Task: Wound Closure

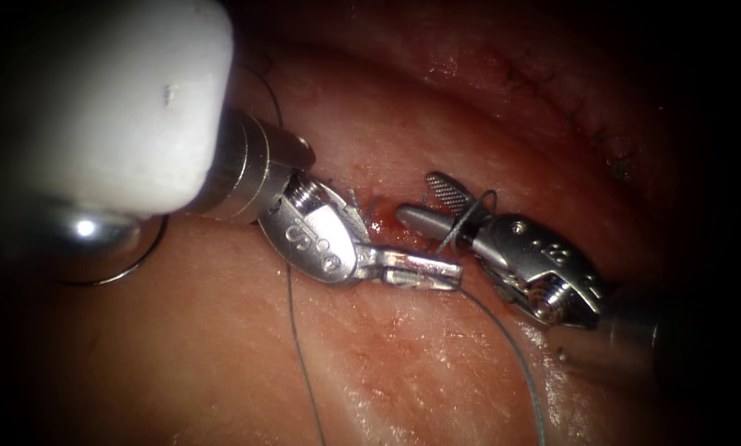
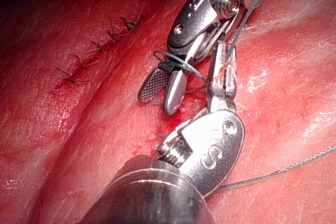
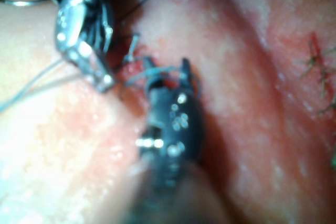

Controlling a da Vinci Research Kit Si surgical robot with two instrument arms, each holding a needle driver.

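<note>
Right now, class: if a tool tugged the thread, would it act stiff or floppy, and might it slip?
Probably floppy: the thread trails in loose curves over the tissue and loops around the right tool, whose jaws are open. It may slip, since the tissue looks wet. The left tool looks shut on it.

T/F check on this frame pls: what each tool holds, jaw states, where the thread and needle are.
1. The right tool has open jaws with thread looped around them. True.
2. The left tool has wide open jaws. False: they are shut on the thread.
3. The needle is driven into the tissue. False: it lies left of the cut, by the left tool's shaft.
4. A finished row of stitches lies on the tissue. True.
</note>
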